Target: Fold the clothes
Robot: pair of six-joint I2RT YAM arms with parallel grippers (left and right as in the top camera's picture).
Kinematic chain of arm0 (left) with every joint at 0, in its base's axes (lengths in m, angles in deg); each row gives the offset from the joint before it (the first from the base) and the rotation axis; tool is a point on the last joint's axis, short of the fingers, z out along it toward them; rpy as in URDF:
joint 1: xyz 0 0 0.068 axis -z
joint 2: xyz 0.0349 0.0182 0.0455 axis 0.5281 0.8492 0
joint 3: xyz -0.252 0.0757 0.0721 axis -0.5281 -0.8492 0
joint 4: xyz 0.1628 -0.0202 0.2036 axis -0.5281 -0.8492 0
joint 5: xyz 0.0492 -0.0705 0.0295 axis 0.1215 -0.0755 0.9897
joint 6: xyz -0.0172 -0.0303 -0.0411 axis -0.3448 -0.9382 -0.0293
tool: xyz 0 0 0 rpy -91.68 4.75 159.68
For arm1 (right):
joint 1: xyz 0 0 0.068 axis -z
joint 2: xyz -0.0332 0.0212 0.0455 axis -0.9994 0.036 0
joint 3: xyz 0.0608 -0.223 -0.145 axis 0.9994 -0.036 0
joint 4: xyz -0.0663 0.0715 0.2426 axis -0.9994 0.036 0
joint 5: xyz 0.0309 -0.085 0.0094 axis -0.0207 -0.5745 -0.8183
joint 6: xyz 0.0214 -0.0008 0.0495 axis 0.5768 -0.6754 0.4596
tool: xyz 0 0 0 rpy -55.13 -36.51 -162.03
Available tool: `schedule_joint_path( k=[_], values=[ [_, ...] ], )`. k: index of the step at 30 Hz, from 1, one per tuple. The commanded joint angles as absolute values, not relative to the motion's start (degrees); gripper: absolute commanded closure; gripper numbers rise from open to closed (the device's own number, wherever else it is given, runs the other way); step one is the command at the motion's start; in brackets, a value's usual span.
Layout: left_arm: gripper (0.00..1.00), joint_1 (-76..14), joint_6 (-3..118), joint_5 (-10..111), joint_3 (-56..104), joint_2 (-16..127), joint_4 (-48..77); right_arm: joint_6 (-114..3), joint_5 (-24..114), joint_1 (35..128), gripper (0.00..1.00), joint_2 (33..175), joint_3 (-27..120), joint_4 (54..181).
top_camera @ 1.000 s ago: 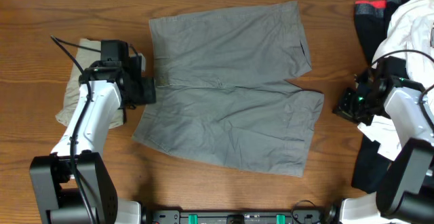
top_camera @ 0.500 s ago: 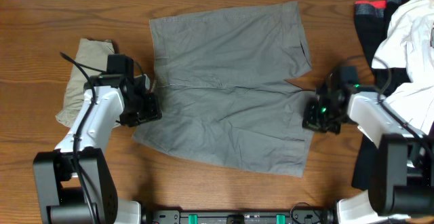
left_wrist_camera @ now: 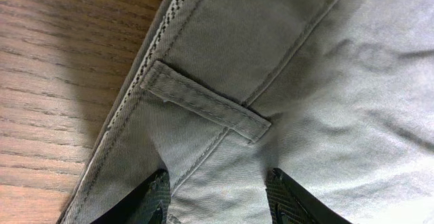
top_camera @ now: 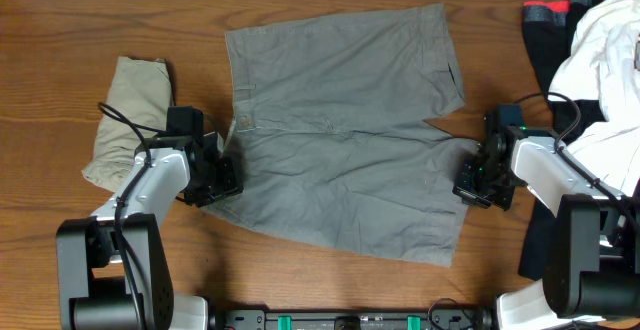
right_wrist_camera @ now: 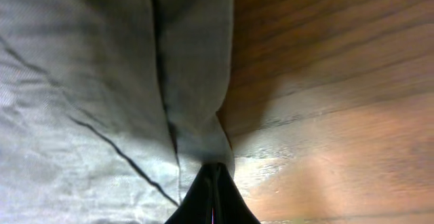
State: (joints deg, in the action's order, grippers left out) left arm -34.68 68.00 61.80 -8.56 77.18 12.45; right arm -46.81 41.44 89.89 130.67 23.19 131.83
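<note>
Tabletop of brown wood [top_camera: 60, 30] carries all items. Medium grey cotton shorts [top_camera: 340, 140] lie spread flat at its centre, with the waistband toward the left arm and both leg hems toward the right arm. Shallow creases cross the fabric. Heap of white, black and red garments [top_camera: 600, 60] sits at the right edge. Light khaki-beige shorts [top_camera: 125, 115] lie folded in a narrow bundle at the left, apart from the grey pair. Left gripper [top_camera: 222, 175] rests on the waistband edge, fingers apart, straddling fabric just below a stitched grey belt loop [left_wrist_camera: 203, 102]. Right gripper [top_camera: 470, 185] has its fingers closed together, pinching the hem edge of the leg nearer the robot base.
</note>
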Motion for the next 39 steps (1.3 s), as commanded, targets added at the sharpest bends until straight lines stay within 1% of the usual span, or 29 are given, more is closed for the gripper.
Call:
schedule_joint_path(
  k=[1,4,8,11,16,18,20,23,24,26,30,36,38,39],
  values=[
    [0.51,-34.9,67.2,62.3,-10.5,78.5,13.0,-44.4,27.9,92.5,0.98,133.3,20.7,130.3],
    [0.51,-34.9,66.3,63.2,-10.5,78.5,12.6,-43.2,23.8,94.5,0.98,133.3,20.7,130.5],
    [0.51,-34.9,65.4,64.3,-10.6,78.5,12.3,-42.0,26.1,98.6,0.98,133.3,20.7,129.1],
    [0.51,-34.9,65.4,64.3,-10.5,78.5,12.8,-46.2,34.4,101.0,0.96,133.3,21.1,127.1],
    [0.51,-34.9,65.5,61.9,-10.4,78.4,13.5,-61.5,60.4,101.8,0.91,132.3,22.6,124.5],
    [0.51,-34.9,65.5,60.6,-10.1,78.4,13.5,-64.8,68.4,101.8,0.9,130.6,23.2,124.6],
    [0.51,-34.9,65.6,59.7,-9.6,78.3,13.5,-66.4,72.5,101.7,0.89,128.3,23.3,124.9],
    [0.5,-34.9,67.0,59.7,-8.0,77.2,13.2,-67.1,73.2,101.7,0.87,123.2,23.4,128.2],
    [0.47,-34.9,67.4,59.7,-7.2,76.4,12.9,-67.1,73.1,101.7,0.85,120.9,23.4,129.5],
    [0.44,-34.9,67.5,59.6,-6.0,75.3,12.6,-67.0,73.1,101.7,0.84,117.6,23.4,131.1],
    [0.4,-34.9,67.5,59.2,-3.6,71.7,10.5,-63.4,70.2,101.7,0.78,112.0,23.4,136.3],
    [0.38,-34.9,67.0,59.2,-2.6,66.3,6.6,-59.6,64.1,100.4,0.69,111.3,23.1,146.2],
    [0.38,-34.9,67.0,59.2,-2.6,65.0,4.6,-58.7,62.9,99.1,0.68,111.6,22.8,148.4],
    [0.38,-34.9,67.0,59.2,-2.6,64.4,3.4,-58.1,62.0,98.4,0.65,111.7,22.7,149.8]
  ],
)
